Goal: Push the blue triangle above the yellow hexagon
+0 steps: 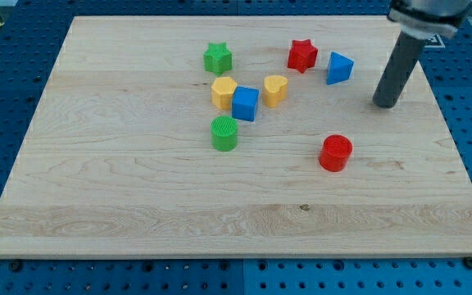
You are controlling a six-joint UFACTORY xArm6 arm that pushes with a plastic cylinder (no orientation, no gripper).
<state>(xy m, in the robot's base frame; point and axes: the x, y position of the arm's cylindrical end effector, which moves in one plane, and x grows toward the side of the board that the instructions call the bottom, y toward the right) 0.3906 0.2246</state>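
Observation:
The blue triangle [339, 68] lies near the view's top right, just right of a red star [302, 56]. The yellow hexagon [224, 93] lies left of centre, touching a blue cube [245, 103] on its right. My tip [385, 104] rests on the board to the right of and slightly below the blue triangle, apart from it. The dark rod rises from the tip toward the view's top right corner.
A green star [217, 58] sits above the yellow hexagon. A yellow heart [275, 89] lies right of the blue cube. A green cylinder [224, 133] sits below the hexagon. A red cylinder [335, 153] lies lower right. The wooden board [121, 205] sits on a blue perforated table.

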